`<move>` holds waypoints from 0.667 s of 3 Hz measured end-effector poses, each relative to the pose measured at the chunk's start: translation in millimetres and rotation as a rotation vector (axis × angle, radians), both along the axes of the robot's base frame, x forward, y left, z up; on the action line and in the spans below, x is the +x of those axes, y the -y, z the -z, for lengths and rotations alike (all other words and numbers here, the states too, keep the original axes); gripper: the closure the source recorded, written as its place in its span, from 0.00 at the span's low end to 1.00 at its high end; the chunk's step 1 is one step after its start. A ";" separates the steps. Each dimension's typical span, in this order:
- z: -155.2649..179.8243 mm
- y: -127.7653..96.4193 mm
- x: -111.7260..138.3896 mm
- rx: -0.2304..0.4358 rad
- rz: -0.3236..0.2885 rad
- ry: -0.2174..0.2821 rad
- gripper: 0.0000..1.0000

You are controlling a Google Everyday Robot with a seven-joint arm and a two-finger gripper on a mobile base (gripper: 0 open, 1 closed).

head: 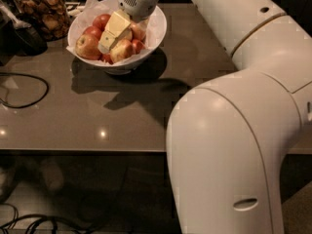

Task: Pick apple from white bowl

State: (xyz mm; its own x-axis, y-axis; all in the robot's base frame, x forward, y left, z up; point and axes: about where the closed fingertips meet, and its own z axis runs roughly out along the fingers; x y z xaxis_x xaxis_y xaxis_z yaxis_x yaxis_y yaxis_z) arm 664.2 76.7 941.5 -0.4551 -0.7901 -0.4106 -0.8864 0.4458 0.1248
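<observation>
A: Sitting where, the apple?

B: Apple (122,50) is inside the white bowl (159,29), toward the near side. It is yellow with a red blush and packed in with the other apples (87,46). Crinkled white paper (90,6) lines the bowl and sticks up past the rim at the back left.

A: Gripper?

B: Gripper (106,44) is down in the bowl, slanting from upper right to lower left. Its pale tip is on the pile, just left of that apple. Grasping or released, cannot tell.

A: Around the bowl?

B: Bowl stands on a grey-brown table (97,116), at the back. A glass jar (46,13) of brown snacks is just to its left. A black cable (24,89) loops on the table's left edge. The white arm (234,130) fills the right side.
</observation>
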 end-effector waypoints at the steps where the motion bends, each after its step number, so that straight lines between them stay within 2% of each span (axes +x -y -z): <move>1: 0.0 0.0 0.0 0.000 0.000 0.000 0.00; 2: 1.2 -5.4 2.5 0.010 0.017 0.006 0.00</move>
State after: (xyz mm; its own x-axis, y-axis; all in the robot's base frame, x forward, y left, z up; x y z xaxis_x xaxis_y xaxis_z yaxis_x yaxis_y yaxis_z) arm 666.7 82.1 940.3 -0.4661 -0.7782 -0.4209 -0.8794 0.4595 0.1242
